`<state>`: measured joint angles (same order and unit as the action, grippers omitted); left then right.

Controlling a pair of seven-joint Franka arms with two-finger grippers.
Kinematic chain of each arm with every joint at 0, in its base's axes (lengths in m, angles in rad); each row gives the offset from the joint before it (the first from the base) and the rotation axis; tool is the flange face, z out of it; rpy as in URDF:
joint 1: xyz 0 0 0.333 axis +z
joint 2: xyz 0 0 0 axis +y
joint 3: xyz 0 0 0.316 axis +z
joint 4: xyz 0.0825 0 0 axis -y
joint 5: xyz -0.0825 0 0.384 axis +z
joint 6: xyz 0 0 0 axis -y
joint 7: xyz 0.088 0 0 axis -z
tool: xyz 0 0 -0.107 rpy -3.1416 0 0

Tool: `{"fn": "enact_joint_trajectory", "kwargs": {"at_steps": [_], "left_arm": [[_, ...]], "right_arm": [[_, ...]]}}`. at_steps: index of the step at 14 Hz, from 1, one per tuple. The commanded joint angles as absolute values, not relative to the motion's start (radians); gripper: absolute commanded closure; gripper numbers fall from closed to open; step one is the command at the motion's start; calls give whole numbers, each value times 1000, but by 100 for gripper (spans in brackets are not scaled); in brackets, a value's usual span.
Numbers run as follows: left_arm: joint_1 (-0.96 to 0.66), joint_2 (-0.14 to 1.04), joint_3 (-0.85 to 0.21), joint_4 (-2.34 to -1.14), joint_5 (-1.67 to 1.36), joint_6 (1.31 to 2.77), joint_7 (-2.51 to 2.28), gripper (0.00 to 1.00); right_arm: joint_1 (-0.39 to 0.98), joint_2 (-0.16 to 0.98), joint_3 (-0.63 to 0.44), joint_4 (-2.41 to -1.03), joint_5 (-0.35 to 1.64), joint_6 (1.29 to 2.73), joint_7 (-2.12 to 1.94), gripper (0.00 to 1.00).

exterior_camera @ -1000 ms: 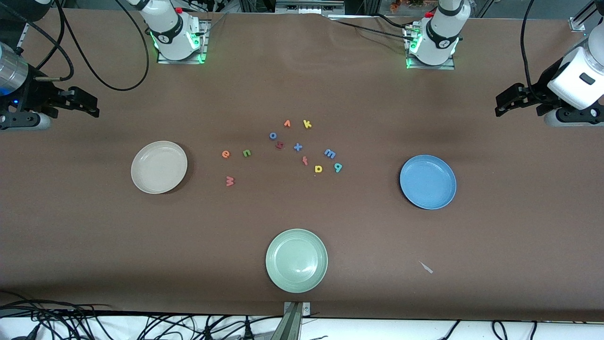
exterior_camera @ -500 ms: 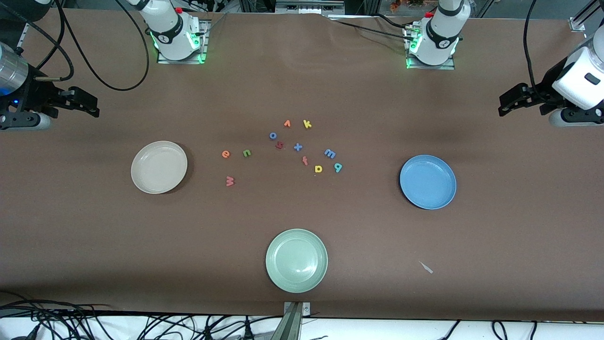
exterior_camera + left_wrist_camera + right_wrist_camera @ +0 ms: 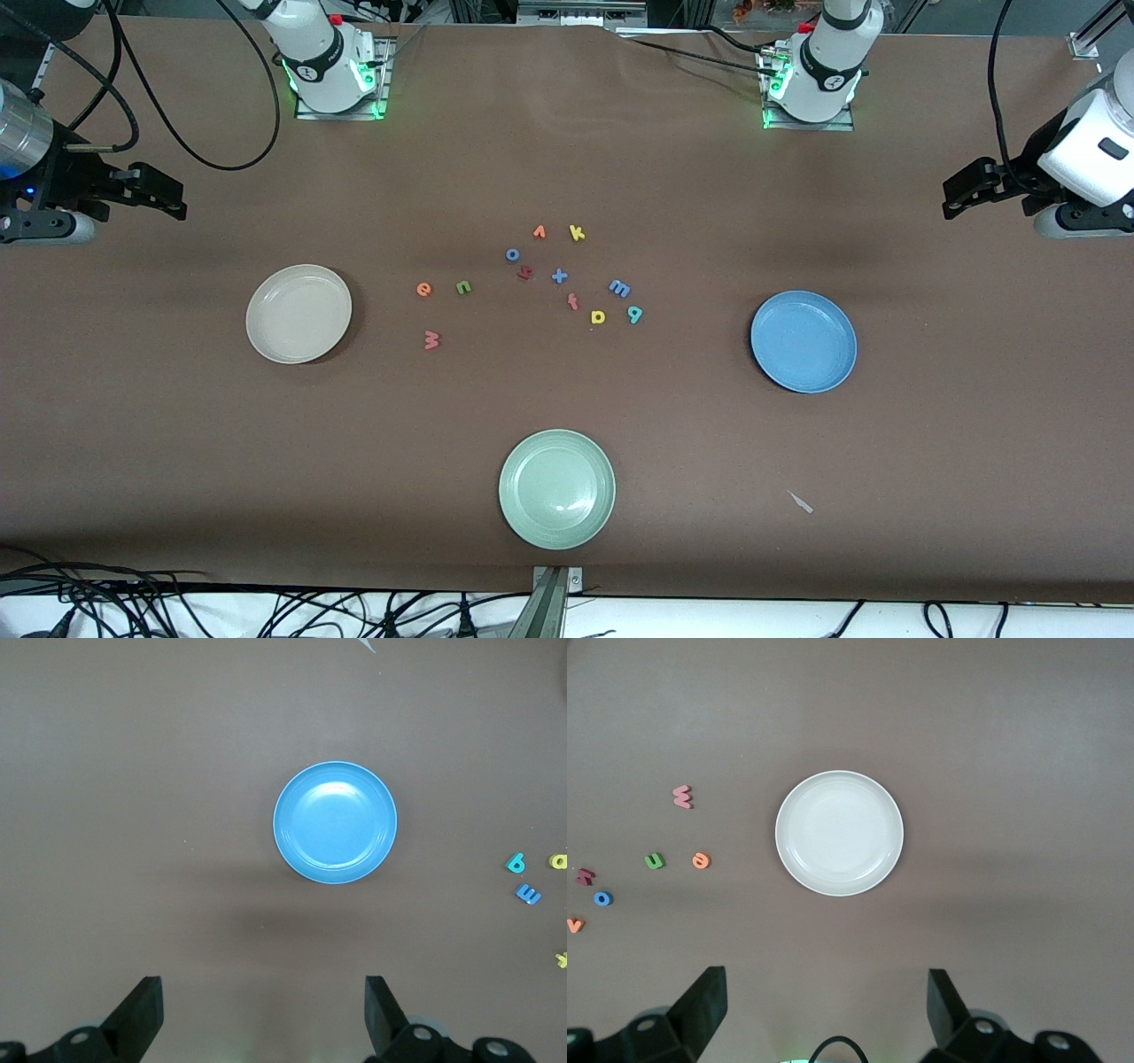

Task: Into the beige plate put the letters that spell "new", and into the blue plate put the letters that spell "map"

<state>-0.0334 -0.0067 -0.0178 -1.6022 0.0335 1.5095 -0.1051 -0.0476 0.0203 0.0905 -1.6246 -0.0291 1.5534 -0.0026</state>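
The left end effector (image 3: 261, 1010) hangs released and empty over the tabletop (image 3: 930, 425) edge at the left arm's end, well apart from the blue plate (image 3: 803, 341). The right end effector (image 3: 824, 1005), likewise released and empty, hangs over the right arm's end, well apart from the beige plate (image 3: 299, 314). Letters "e" (image 3: 424, 289), "n" (image 3: 463, 287), "w" (image 3: 431, 339), "m" (image 3: 619, 287), "a" (image 3: 634, 314) and "p" (image 3: 598, 316) lie mid-tabletop between the plates.

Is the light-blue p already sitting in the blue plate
No, the light-blue p lies on the table among the other letters, and the blue plate holds nothing.
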Motion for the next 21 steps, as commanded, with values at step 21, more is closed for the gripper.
{"fn": "enact_joint_trajectory", "kwargs": {"at_steps": [21], "left_arm": [[-28,-9,-23,-1589,37,1506,-83,0]], "right_arm": [[-54,8,92,-1637,-9,1548,-14,0]]}}
